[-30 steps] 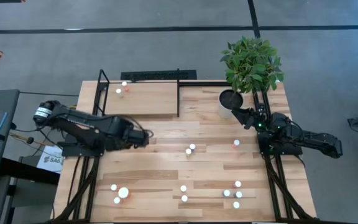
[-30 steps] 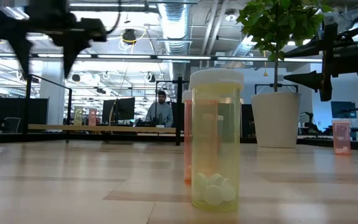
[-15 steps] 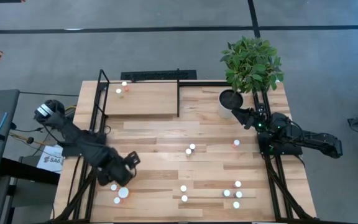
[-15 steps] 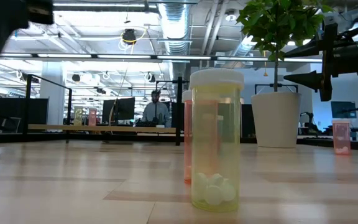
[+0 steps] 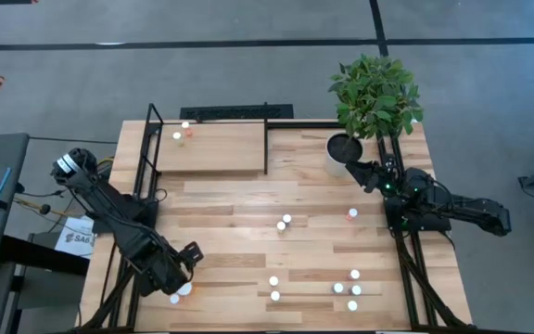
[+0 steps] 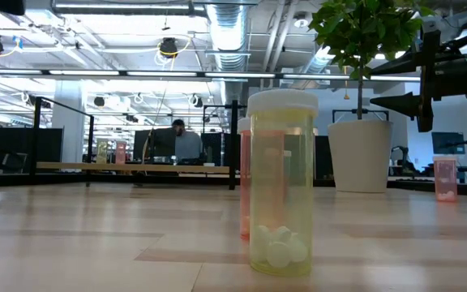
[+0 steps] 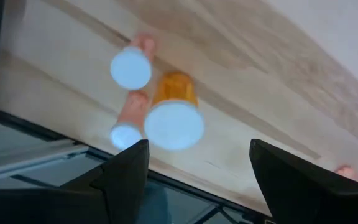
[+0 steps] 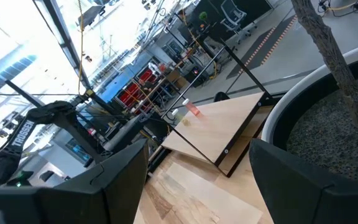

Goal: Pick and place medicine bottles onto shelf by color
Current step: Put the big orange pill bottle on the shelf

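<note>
The left gripper [image 5: 185,263] hovers, fingers [image 7: 126,180] spread, over three bottles at the surface's [image 5: 239,190] near left corner, the orange bottle [image 7: 173,112] largest. This looks like the reach step; next it must drop and pinch one bottle, then carry it to the shelf [image 5: 216,148] far left. The right gripper [image 5: 360,173] waits by the pot [image 5: 341,151], fingers spread

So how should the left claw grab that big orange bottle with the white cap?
Probably from straight above. The orange bottle stands upright, so the open left gripper could close on its round sides just under the white cap. Two small bottles crowd one side, so the fingers must avoid them.
</note>
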Controlling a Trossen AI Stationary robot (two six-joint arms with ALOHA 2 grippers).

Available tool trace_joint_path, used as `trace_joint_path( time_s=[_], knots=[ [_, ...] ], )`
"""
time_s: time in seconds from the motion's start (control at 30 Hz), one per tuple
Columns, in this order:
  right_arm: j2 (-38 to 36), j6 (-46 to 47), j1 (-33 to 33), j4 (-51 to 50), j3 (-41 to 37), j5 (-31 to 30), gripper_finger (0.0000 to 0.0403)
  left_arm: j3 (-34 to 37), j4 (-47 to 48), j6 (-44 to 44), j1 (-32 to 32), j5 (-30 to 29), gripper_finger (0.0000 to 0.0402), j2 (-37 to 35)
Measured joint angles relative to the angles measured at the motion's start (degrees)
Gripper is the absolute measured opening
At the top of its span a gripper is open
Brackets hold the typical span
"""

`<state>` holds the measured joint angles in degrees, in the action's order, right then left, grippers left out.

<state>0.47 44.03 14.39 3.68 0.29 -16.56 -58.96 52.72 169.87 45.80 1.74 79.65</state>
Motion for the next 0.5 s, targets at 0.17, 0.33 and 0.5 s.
trace_joint_path(
  time_s=[0.17,0.33,0.5],
  knots=[
    [0.0,0.0,0.0,0.0,0.0,0.0,0.0302,0.0,-0.8,0.3,0.5,0.1,0.0287,3.0],
    [0.0,0.0,0.0,0.0,0.0,0.0,0.0302,0.0,-1.4,0.3,0.8,-0.7,0.031,4.4],
    [0.0,0.0,0.0,0.0,0.0,0.0,0.0302,0.0,-1.5,0.3,0.8,-0.5,0.0339,4.4]
  ],
)
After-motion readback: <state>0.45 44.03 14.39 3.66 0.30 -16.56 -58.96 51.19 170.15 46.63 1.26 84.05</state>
